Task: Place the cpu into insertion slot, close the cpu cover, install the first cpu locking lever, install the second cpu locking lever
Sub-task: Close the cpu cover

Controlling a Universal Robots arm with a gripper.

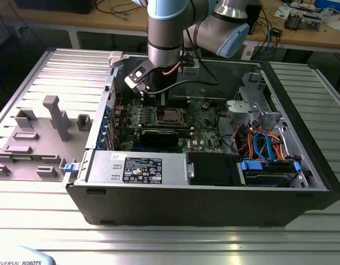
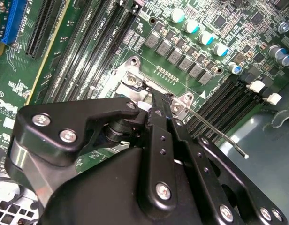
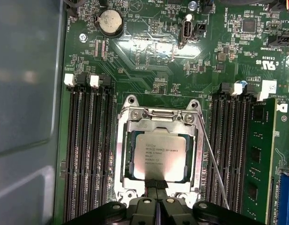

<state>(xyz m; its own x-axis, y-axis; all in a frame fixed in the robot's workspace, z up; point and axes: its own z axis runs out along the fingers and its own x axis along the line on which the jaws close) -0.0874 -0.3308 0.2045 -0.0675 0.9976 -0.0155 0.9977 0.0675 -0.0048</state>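
Checking progress: cpu (image 3: 158, 157) sits in slot (image 3: 120, 185), cover (image 3: 156, 125) down over it, so steps 1 & 2 look done. One lever (image 3: 213, 161) stands free, unlatched; both levers prob. outstanding. My pincer (image 3: 156, 183): fingers pressed together, holding nothing, tips at cover's edge.

— What's the cpu (image 3: 158, 157) top like?
— Smooth silver-grey metal with a soft sheen. The cpu cover (image 3: 158, 124) framing it is brighter bare metal and glints.
— And the thin lever (image 3: 213, 164) beside the cpu?
— Bright metal wire.
— The gripper (image 3: 156, 185)?
— Matt black, with shiny screw heads. The motherboard (image 3: 149, 51) around the cpu is glossy green, and the slots (image 3: 90, 154) flanking it are black plastic.
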